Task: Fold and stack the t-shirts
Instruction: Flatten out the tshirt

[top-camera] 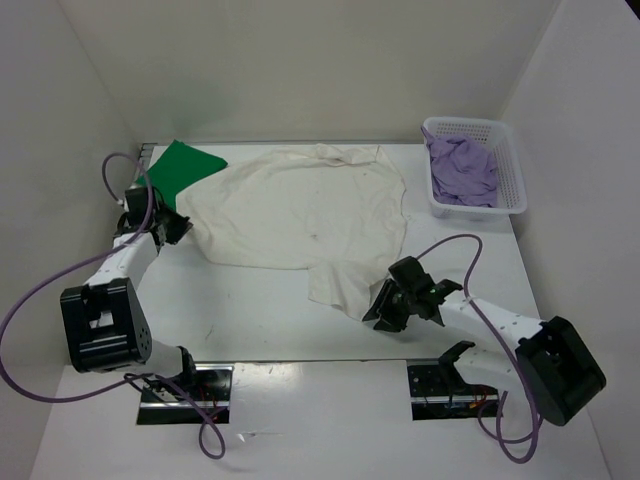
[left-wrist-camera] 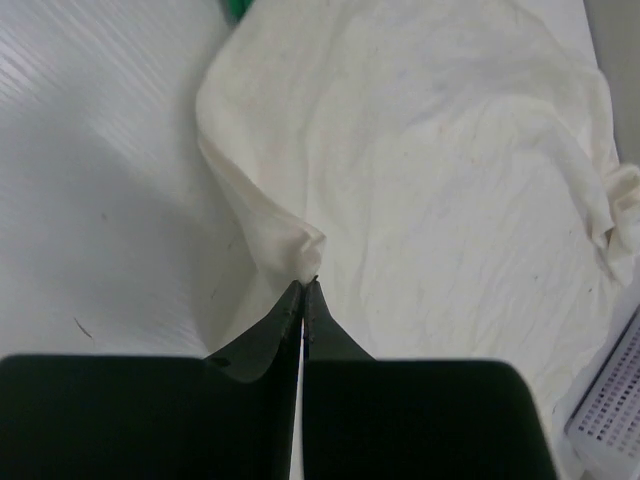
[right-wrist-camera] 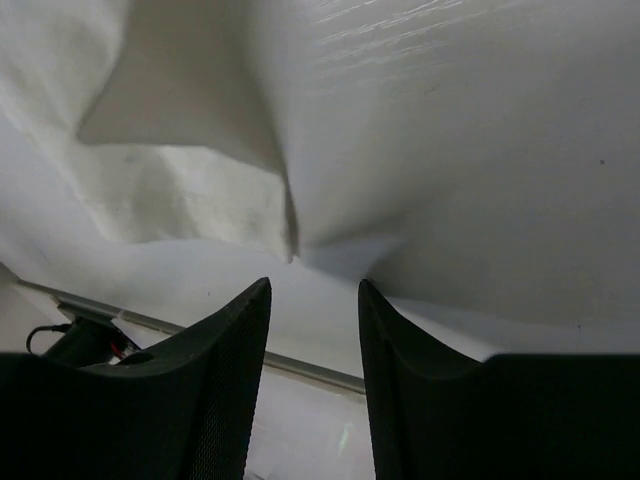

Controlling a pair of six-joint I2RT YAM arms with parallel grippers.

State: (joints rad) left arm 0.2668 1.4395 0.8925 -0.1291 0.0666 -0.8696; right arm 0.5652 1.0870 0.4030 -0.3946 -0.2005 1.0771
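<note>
A white t-shirt (top-camera: 300, 210) lies spread over the middle of the table. My left gripper (top-camera: 176, 228) is at its left edge. In the left wrist view the gripper (left-wrist-camera: 303, 284) is shut, pinching a raised fold of the white t-shirt (left-wrist-camera: 430, 170). My right gripper (top-camera: 384, 304) is at the shirt's near right corner. In the right wrist view it (right-wrist-camera: 314, 290) is open and empty, just short of the shirt's hem (right-wrist-camera: 190, 190). A folded green t-shirt (top-camera: 182, 166) lies at the far left. A lavender t-shirt (top-camera: 462, 170) is bunched in the basket.
A white lattice basket (top-camera: 512, 165) stands at the far right corner; its edge shows in the left wrist view (left-wrist-camera: 610, 410). White walls close in the table on the left, back and right. Purple cables loop beside both arm bases.
</note>
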